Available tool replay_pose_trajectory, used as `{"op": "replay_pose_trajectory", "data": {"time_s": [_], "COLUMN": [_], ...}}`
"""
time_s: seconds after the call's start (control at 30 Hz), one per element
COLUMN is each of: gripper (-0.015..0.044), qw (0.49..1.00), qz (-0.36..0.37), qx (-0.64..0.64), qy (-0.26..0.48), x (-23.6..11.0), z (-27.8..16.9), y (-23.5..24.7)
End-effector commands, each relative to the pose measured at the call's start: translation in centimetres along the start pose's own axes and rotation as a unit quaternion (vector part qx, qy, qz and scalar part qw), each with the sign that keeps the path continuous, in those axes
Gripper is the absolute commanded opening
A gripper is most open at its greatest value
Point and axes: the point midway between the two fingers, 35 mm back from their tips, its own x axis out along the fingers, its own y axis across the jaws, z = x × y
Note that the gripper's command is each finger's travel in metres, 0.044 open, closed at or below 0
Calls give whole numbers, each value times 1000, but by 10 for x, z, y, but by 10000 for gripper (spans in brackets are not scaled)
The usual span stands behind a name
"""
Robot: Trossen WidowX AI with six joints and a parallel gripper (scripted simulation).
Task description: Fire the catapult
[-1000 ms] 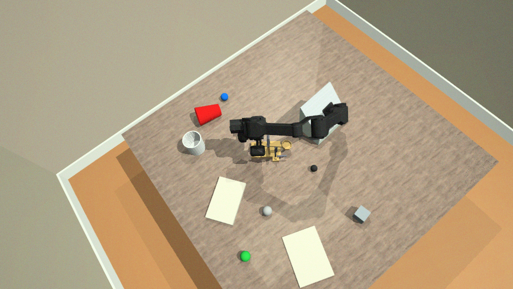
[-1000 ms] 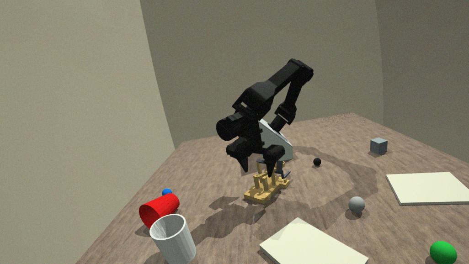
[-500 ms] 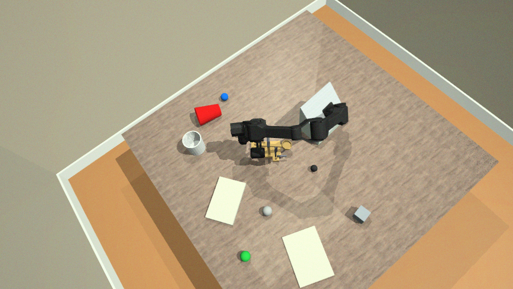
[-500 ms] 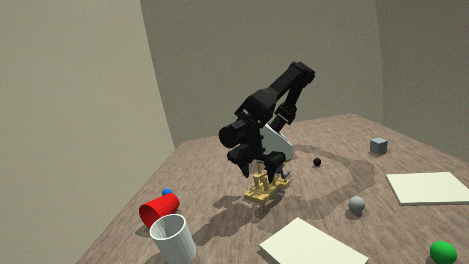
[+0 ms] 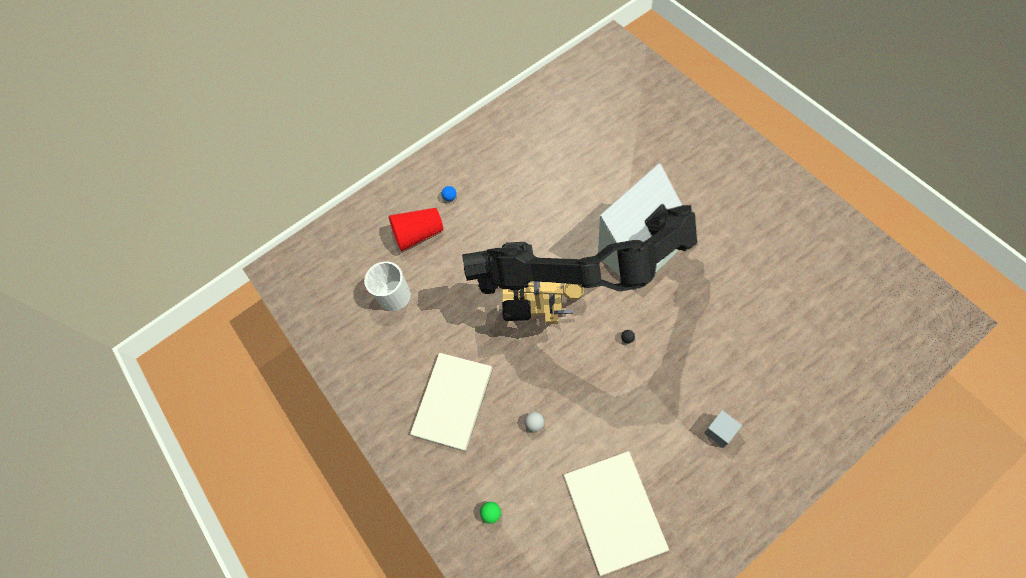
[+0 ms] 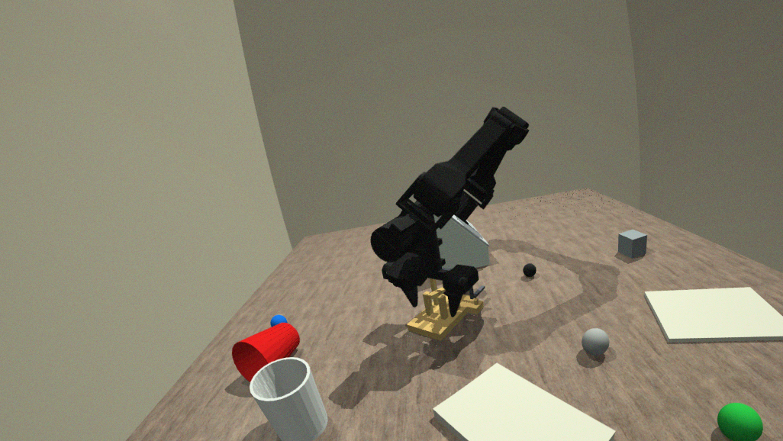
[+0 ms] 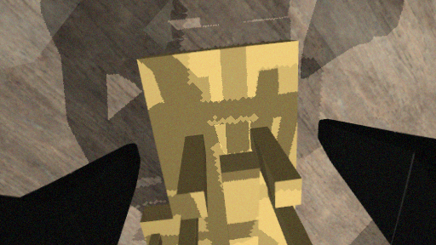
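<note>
With jaws wide open and empty astride the catapult (image 7: pixel 221 128), lower squarely, clamp the base evenly, then swing it toward the mug (image 5: pixel 387 285) at nine o'clock.

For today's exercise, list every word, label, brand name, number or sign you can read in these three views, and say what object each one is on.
None: no readable text shows in any view.
The white mug, the red cup, the yellow wooden catapult, the two cream flat slabs, the small grey cube and the coloured balls all have plain, unmarked surfaces.
The black open gripper carries no visible lettering either.
</note>
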Motion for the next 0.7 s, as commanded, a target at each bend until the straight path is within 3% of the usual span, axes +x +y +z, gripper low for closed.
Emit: {"op": "replay_pose_trajectory", "data": {"time_s": [0.0, 0.37, 0.57, 0.67], "gripper": [440, 151, 111, 32], "qw": [1000, 1000, 1000, 1000], "qz": [2, 0, 0, -1], "qx": [3, 0, 0, 0], "qy": [1, 0, 0, 0], "x": [4, 1, 1, -23], "z": [-1, 0, 0, 1], "y": [0, 0, 0, 0]}}
